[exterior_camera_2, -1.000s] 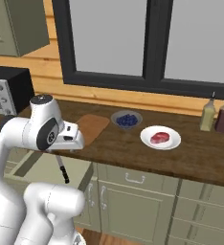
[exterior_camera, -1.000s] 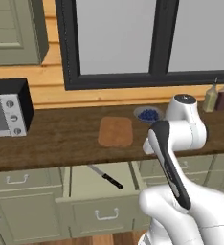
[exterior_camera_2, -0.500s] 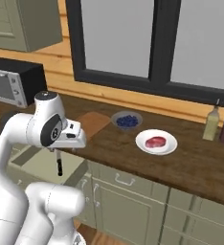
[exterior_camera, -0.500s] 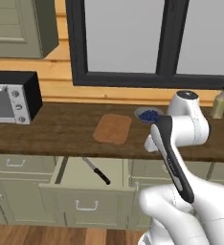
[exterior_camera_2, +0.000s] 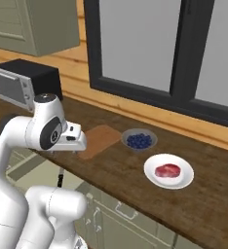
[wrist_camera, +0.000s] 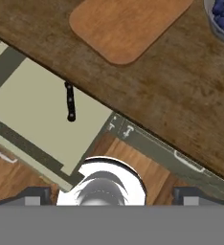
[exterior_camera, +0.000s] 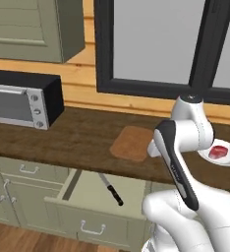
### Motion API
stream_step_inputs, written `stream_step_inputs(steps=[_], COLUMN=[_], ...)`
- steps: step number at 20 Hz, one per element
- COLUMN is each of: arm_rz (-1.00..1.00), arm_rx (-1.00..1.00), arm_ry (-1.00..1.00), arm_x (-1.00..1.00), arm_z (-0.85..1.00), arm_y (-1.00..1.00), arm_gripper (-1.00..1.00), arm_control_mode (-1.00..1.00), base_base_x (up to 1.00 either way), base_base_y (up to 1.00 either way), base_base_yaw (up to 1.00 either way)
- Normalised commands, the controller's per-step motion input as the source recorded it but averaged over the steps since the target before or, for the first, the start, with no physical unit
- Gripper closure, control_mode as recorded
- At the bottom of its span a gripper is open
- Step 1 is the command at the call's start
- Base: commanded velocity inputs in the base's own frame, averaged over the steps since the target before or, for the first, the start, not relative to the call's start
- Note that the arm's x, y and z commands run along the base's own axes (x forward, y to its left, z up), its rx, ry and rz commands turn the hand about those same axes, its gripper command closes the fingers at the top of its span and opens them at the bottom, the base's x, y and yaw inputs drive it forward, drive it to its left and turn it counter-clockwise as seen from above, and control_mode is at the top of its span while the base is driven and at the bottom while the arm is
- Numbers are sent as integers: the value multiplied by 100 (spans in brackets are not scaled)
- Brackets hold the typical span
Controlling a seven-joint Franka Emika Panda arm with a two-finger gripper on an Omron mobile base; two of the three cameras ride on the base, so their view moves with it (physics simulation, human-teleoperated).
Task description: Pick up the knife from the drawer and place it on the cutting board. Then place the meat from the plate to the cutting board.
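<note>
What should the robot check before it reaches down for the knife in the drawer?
1. Drawer pulled open: ok.
2. Knife lying in the drawer with nothing on top of it: ok; in the hand view its blade end runs under the counter edge.
3. Cutting board bare and ready for the knife: ok.
4. Meat on the plate for later: ok.
5. Gripper open wide enough: ok.
6. Bowl of berries apart from the board: ok.
</note>
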Motion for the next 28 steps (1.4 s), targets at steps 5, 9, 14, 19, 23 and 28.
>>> stream_step_inputs(steps=[5,9,14,19,23,28], arm_rz=[0,0,0,-9,-30,-38], arm_rx=[0,0,0,-2,-4,-1], arm_ry=[0,0,0,0,0,0], arm_x=[0,0,0,0,0,0], arm_z=[0,0,-1,-28,-44,-60], arm_y=[0,0,0,54,97,100], arm_gripper=[-100,-100,-100,-100,-100,-100], arm_control_mode=[100,100,-100,-100,-100,-100], base_base_x=[31,26,3,0,0,0], base_base_y=[-61,-48,-6,0,0,0], base_base_yaw=[29,30,9,0,0,0])
